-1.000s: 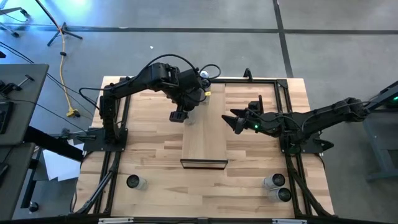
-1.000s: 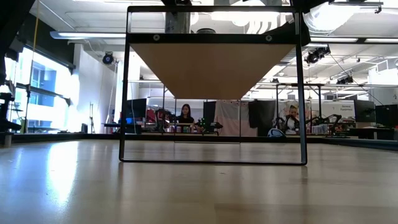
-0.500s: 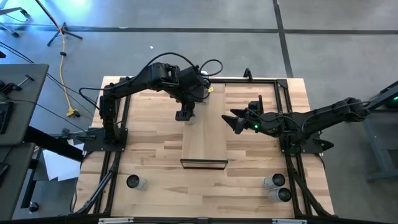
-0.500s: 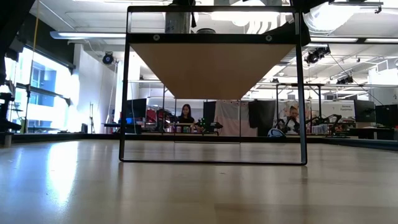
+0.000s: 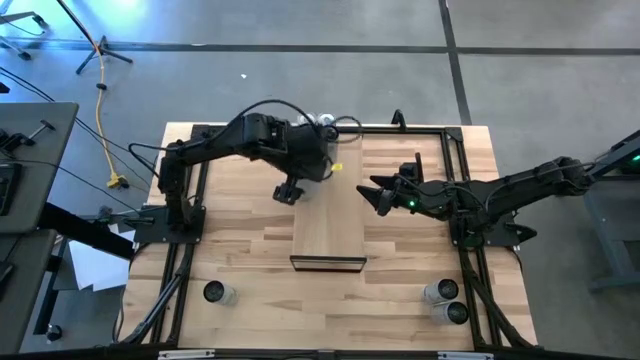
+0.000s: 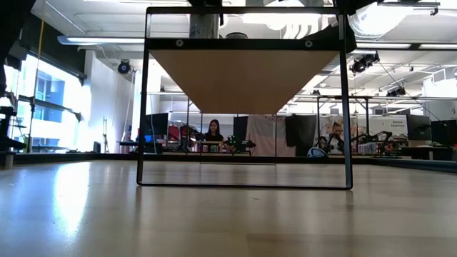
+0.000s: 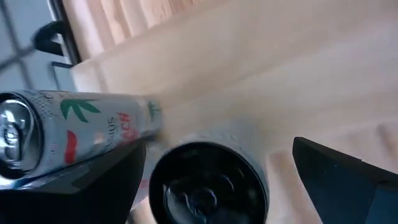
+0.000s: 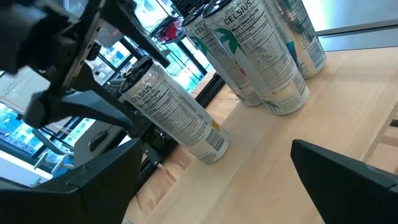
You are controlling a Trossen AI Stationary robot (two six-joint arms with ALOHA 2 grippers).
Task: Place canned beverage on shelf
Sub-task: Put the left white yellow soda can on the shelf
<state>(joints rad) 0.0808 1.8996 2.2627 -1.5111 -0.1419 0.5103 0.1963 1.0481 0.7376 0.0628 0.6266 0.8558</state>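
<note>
L hand (image 5: pixel 288 192) nr smooth wood shelf (image 5: pixel 328 225)

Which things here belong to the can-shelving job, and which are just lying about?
Job:
shelf
can at the open left gripper
shelved cans
table cans
right gripper, open, waiting beside the shelf

Lying about:
yellow cable
stand

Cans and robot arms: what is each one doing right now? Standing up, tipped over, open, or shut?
Left gripper: jaws open, by the nearest shelf can's top.
Right gripper: jaws open, empty, beside the shelf.
Nearest shelf can: upright on the shelf.
Cans behind it: upright on the shelf.
Table cans: upright, not shelved yet.
Shelf: near end bare.
</note>
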